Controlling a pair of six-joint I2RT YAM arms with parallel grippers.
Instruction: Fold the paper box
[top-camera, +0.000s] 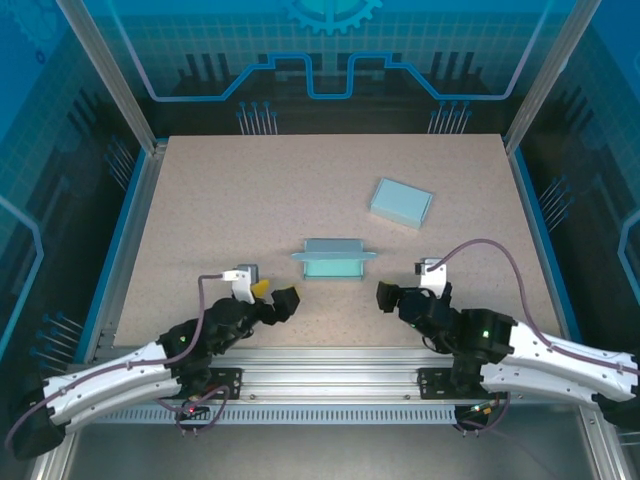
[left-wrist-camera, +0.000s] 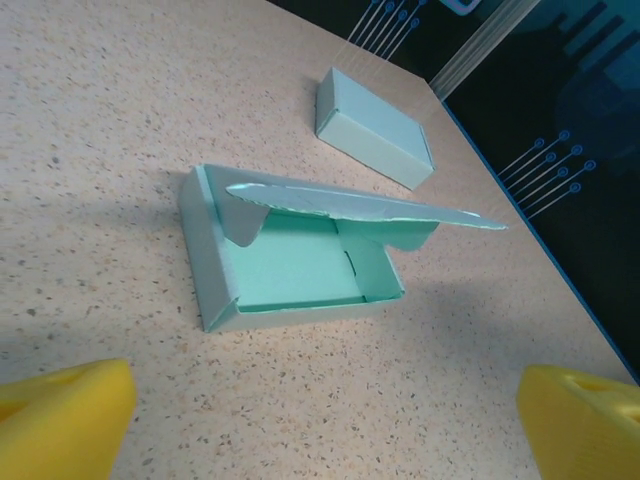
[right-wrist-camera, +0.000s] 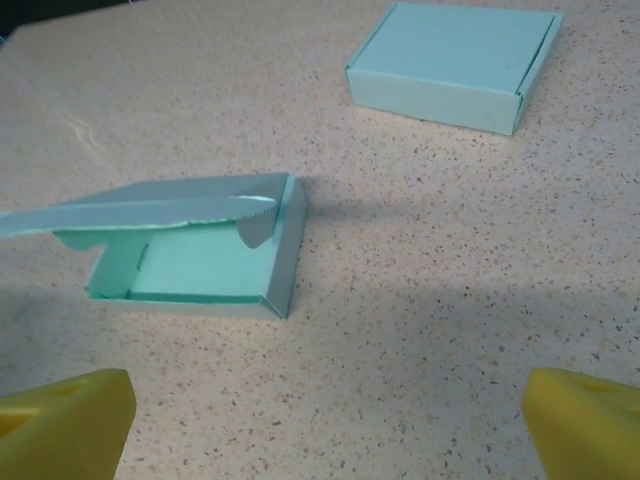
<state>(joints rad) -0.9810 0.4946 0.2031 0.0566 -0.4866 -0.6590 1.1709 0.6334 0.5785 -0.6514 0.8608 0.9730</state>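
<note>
Mint-green paper box (top-camera: 335, 262) lies near the middle of the speckled worktop (top-camera: 220, 200), with its lid half raised. On each side of it the left pincer (top-camera: 277, 297) and the right pincer (top-camera: 386, 297) stand wide, holding nothing and not touching it. A closed box (top-camera: 401, 203) lies farther back on the right.

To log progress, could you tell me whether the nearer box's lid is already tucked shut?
No, the lid hangs raised above the nearer box, whose inside lies open to view.
</note>
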